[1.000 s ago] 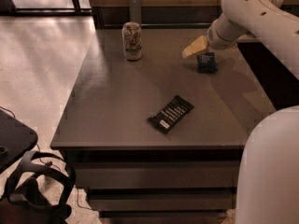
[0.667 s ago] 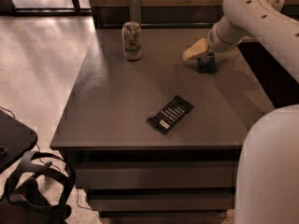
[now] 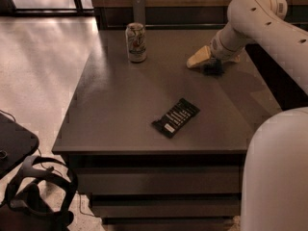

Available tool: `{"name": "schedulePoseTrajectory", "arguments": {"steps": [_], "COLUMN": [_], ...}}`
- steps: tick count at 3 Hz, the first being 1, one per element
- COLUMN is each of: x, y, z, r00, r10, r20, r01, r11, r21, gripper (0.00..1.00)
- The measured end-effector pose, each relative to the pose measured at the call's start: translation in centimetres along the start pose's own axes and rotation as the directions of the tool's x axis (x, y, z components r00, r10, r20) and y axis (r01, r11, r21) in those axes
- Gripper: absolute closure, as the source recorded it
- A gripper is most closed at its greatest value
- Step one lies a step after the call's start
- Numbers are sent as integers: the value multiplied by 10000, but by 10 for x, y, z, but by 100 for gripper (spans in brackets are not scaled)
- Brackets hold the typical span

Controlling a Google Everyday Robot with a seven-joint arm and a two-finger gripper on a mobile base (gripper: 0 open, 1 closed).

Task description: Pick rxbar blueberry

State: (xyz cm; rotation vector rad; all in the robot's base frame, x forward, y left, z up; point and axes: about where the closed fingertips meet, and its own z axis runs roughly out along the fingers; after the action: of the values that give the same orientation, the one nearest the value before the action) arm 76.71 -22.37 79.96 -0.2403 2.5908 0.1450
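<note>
My gripper (image 3: 212,69) is at the far right of the dark table (image 3: 120,105), pointing down, under the white arm's wrist with its cream-coloured cover (image 3: 199,57). A small dark navy shape, the rxbar blueberry (image 3: 210,71), lies on the table right at the gripper's tip and is mostly covered by it. I cannot tell whether the gripper holds it.
A longer black wrapper with white text lines and a white label (image 3: 176,117) lies near the table's middle front. A drink can (image 3: 136,42) stands at the back left. The robot's white body (image 3: 276,172) fills the lower right. A headset (image 3: 33,191) lies on the floor at the lower left.
The wrist and gripper have sunk slightly towards the table over the navy bar. The can and the black wrapper have not moved.
</note>
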Motion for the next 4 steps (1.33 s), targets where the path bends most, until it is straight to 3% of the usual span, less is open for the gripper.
{"name": "schedulePoseTrajectory", "arguments": {"steps": [2,3,4], "x": [-4,-9,-11], "y": [2,3,3], "z": [-6,-14,-18], "r00": [10000,10000,10000], "r10": [0,0,-1], "r20": [-52,-52,-53], "r01": [0,0,1], "r11": [10000,10000,10000], "r21": [-44,-44,-45], "gripper": [73,96,100]}}
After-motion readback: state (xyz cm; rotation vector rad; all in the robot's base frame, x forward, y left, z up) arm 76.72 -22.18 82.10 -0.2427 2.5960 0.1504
